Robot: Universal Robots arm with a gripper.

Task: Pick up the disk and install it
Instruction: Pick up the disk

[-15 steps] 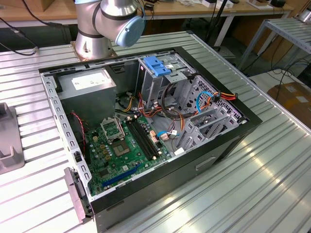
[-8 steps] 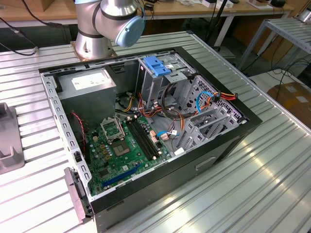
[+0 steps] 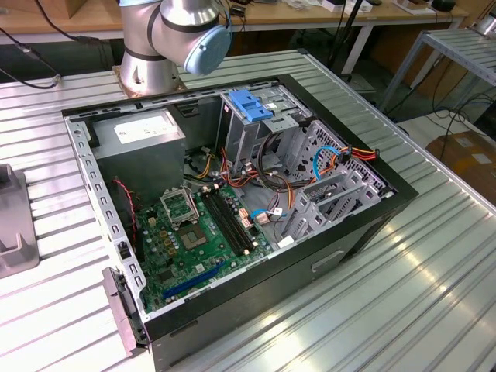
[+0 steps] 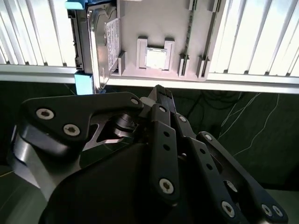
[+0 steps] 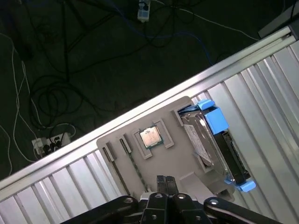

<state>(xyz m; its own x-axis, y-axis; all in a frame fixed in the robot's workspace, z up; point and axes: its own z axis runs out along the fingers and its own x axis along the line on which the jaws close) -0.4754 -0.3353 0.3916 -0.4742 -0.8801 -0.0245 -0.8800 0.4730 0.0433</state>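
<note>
Hovering over a grey holder [image 5: 180,156] at the desk [image 5: 70,186] edge, the end effector [image 5: 164,179] has its black fingertips pressed together with nothing between them, as both wrist views show. The disk [image 5: 202,135] stands on edge in a slot at one side of that holder, its labelled face turned toward a small chip [image 5: 150,136] seated in the middle recess, with blue rails [image 5: 212,116] at both ends. The end effector is apart from the disk, nearer the holder's centre. In the exterior view, an open computer case [image 3: 256,310] lies on the ribbed desk beside the arm's base [image 3: 170,39].
</note>
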